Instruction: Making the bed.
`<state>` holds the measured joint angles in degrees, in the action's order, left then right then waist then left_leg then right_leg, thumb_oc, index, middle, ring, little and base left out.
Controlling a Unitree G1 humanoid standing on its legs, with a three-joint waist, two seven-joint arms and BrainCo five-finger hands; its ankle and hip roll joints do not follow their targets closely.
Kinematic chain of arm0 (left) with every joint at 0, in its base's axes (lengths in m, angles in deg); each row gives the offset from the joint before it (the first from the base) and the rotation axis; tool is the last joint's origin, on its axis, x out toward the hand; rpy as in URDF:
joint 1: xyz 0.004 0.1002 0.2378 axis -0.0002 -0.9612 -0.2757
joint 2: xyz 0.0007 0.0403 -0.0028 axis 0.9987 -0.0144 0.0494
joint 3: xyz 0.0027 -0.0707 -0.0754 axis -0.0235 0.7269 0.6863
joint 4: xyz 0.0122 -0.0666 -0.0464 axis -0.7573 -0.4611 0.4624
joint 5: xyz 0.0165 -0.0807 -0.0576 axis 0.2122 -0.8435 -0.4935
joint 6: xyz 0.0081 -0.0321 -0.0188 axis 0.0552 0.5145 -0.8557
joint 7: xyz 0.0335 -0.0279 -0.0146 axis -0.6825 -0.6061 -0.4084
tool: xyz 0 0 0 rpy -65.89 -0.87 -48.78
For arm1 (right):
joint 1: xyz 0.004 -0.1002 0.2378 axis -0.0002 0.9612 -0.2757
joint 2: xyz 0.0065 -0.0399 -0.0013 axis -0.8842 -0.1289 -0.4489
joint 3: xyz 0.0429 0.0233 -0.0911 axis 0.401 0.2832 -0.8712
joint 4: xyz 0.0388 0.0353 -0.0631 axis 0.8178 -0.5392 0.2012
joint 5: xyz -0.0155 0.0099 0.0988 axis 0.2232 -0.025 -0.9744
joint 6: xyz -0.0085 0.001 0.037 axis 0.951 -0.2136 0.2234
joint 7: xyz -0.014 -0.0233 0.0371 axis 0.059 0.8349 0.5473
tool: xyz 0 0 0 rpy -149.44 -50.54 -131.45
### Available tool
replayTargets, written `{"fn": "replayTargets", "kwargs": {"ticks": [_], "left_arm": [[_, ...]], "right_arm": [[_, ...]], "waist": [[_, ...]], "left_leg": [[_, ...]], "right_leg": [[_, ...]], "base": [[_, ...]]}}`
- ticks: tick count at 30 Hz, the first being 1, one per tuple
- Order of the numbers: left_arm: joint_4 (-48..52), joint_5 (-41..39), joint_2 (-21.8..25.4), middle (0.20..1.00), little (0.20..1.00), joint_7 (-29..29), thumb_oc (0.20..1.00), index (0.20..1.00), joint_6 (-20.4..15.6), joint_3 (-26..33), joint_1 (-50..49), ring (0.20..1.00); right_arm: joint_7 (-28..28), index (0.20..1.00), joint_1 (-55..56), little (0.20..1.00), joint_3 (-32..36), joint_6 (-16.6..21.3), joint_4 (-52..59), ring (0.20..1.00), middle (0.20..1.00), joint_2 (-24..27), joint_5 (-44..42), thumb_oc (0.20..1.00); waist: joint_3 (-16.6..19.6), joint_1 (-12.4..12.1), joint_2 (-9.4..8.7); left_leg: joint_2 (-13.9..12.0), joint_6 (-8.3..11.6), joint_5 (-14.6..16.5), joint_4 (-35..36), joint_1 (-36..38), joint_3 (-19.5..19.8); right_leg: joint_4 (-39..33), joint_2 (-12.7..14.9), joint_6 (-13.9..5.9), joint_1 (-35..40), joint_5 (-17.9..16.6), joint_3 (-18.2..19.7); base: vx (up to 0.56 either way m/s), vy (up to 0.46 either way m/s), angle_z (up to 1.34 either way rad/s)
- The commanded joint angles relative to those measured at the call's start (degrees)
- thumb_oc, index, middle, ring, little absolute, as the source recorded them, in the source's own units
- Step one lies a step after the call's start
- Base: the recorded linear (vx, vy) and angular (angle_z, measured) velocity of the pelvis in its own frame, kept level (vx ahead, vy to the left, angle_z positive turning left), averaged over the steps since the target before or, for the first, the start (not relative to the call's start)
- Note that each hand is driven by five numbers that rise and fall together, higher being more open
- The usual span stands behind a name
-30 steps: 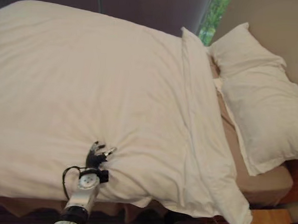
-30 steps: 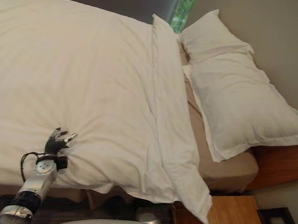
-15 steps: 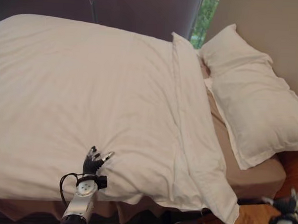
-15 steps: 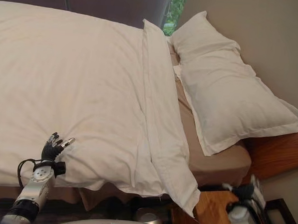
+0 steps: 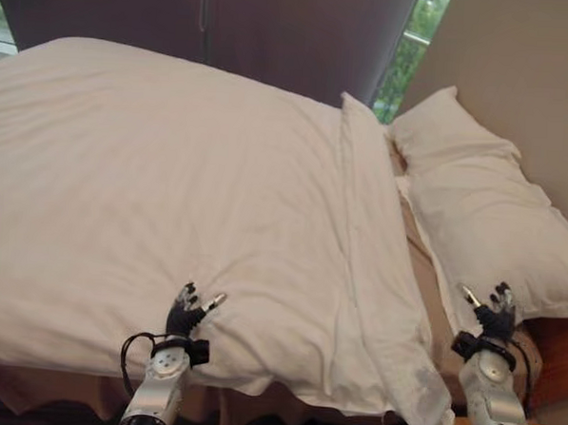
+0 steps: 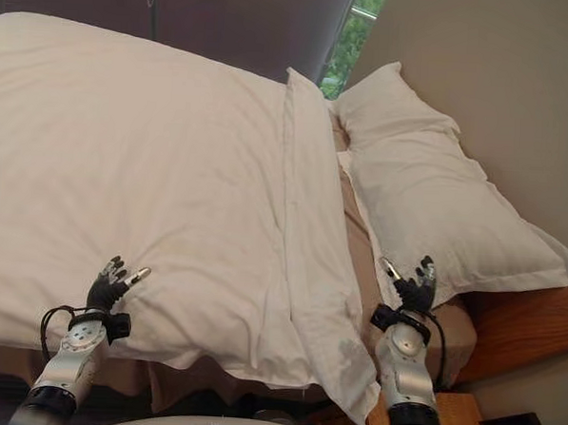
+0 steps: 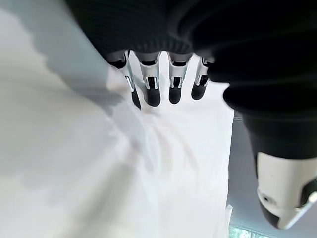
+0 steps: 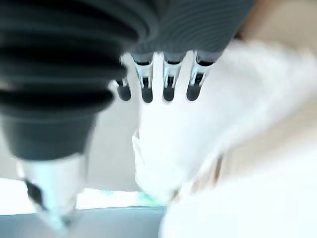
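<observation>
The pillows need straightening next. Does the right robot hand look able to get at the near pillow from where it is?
Probably yes. The right robot hand is open beside the near pillow, at its near edge, with nothing between them. The duvet lies off to its left.

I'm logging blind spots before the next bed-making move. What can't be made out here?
- Mattress under the white duvet: covered, both eye views.
- White pillow: blurred in the right wrist view.
- Whether the left hand touches the duvet: too small; right hand likewise with the pillow.
</observation>
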<state>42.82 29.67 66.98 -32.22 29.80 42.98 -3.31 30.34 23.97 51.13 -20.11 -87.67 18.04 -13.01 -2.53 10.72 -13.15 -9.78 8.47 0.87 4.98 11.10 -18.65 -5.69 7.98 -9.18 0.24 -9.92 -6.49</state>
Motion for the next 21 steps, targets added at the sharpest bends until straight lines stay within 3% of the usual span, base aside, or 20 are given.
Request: {"fn": "replayTargets", "kwargs": {"ticks": [1, 6, 12, 15, 20, 21], "left_arm": [[-1.5, -3.2, -1.2, 1.000, 1.000, 2.4, 1.000, 1.000, 0.9, -3.5, -2.0, 1.000], [-3.8, -6.4, -1.6, 1.000, 1.000, 3.6, 1.000, 1.000, -0.4, -5.6, -0.7, 1.000], [-7.4, -9.1, -2.3, 1.000, 1.000, 4.3, 1.000, 1.000, -1.1, -7.0, 0.9, 1.000], [-12.1, -11.2, -3.6, 1.000, 1.000, 5.0, 1.000, 1.000, -1.4, -6.3, 1.9, 1.000], [-15.2, -13.0, -5.0, 1.000, 1.000, 5.3, 1.000, 1.000, -1.7, -5.4, 1.9, 1.000], [-16.9, -13.9, -5.5, 1.000, 1.000, 5.4, 1.000, 1.000, -1.5, -5.1, 1.9, 1.000]], "right_arm": [[-4.2, 0.200, -6.3, 0.200, 1.3, 7.7, 1.8, 0.200, 0.200, 2.6, -10.5, 0.200], [-5.0, 0.200, -12.9, 0.200, -1.0, 10.2, -5.6, 0.200, 0.200, -1.8, -18.4, 0.200], [-6.1, 0.200, -15.2, 0.200, -2.4, 9.2, -13.9, 0.200, 0.200, -5.3, -22.4, 0.200], [-9.6, 0.200, -10.2, 0.200, -0.4, 5.9, -25.8, 0.200, 0.200, -7.8, -28.5, 0.200], [-11.4, 0.200, -5.7, 0.200, 3.5, 4.3, -34.3, 0.200, 0.200, -8.3, -32.6, 0.200], [-11.8, 0.200, -3.7, 0.200, 5.4, 3.1, -38.7, 0.200, 0.200, -8.1, -33.5, 0.200]], "waist": [[-3.3, 0.1, 0.13], [-3.6, -1.5, 1.65], [-4.4, -2.3, 3.26], [-4.8, -1.0, 5.11], [-4.6, 0.8, 6.48], [-4.6, 2.1, 7.15]], "left_leg": [[-1.6, -2.06, -0.2, 0.0, -4.6, 2.4], [-1.4, -1.82, -0.5, 0.0, -4.9, 3.3], [-0.9, -1.74, -0.6, 0.0, -5.0, 4.0], [-0.5, -1.65, -0.4, 0.0, -4.5, 3.9], [-0.2, -1.62, 0.0, 0.0, -3.9, 3.5], [0.0, -1.64, 0.2, 0.0, -3.5, 3.0]], "right_leg": [[0.7, 2.8, -3.99, -2.8, 1.2, 0.6], [0.7, 3.1, -3.67, -2.8, 1.6, 0.2], [0.7, 3.4, -3.33, -2.6, 2.3, 0.1], [0.7, 3.7, -3.34, -2.1, 2.8, 0.2], [0.7, 3.7, -3.54, -1.8, 3.1, 0.5], [0.7, 3.7, -3.60, -1.9, 3.1, 0.9]], "base": [[0.03, 0.006, 0.14], [0.02, 0.009, 0.07], [0.01, 0.005, 0.04], [0.02, 0.023, 0.05], [0.01, 0.015, 0.00], [0.03, 0.044, -0.01]]}}
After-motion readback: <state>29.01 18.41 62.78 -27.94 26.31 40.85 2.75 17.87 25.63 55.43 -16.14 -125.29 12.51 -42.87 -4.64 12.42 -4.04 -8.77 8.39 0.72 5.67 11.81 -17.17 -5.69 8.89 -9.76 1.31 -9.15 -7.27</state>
